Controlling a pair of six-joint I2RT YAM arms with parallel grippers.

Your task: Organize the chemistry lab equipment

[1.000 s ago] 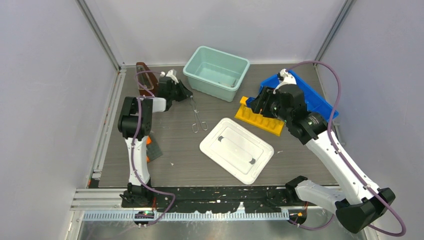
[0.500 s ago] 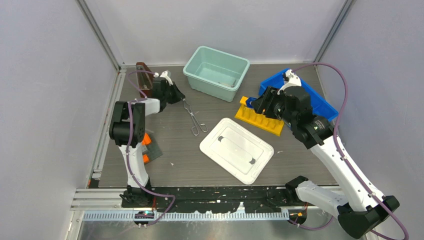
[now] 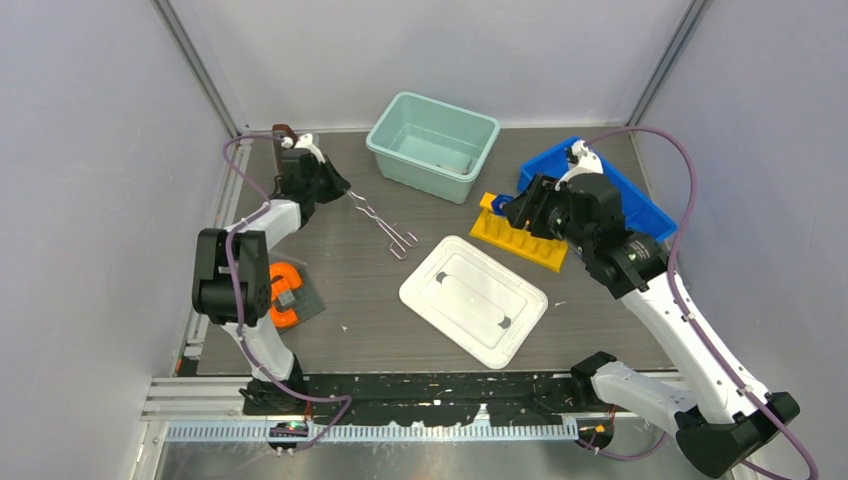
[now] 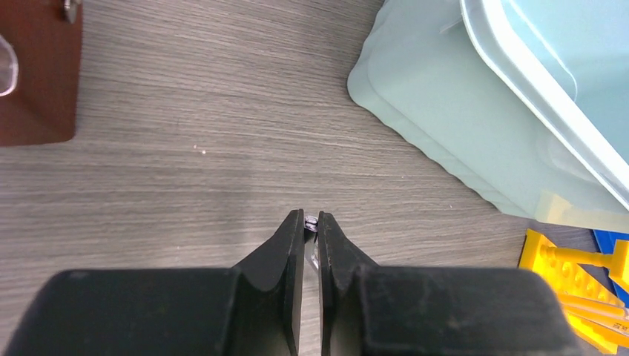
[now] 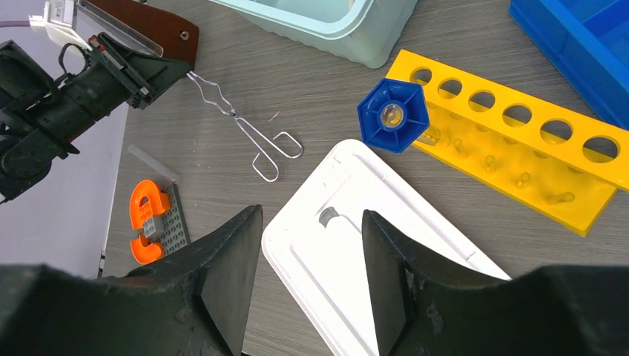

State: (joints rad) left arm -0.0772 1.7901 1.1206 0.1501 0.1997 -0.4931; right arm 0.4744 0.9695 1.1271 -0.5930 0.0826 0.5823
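Observation:
The slim silver wire tongs [image 3: 385, 222] are held slantwise above the grey table, between the teal bin and the white lid. My left gripper [image 3: 335, 188] is shut on their far left end; in the left wrist view [image 4: 311, 217] a small silver bit shows between the closed fingertips. The right wrist view shows the tongs [image 5: 248, 137] running out from the left gripper [image 5: 159, 74]. My right gripper [image 5: 311, 219] is open and empty above the left end of the yellow rack. A small blue knob-like piece [image 5: 393, 113] sits at the end of the yellow rack [image 5: 519, 163]. No white triangle shows.
A teal bin [image 3: 432, 145] stands at the back centre, a blue tray [image 3: 640, 205] at the right, the yellow rack [image 3: 520, 240] in front of it. A brown tray [image 3: 285, 135] is at the back left. Orange pieces on a grey plate [image 3: 287, 298] lie by the left arm.
My left gripper has risen and moved left with the tongs' end in it, so the tongs are now held more slanted. The right arm lifted slightly at first, then stayed still.

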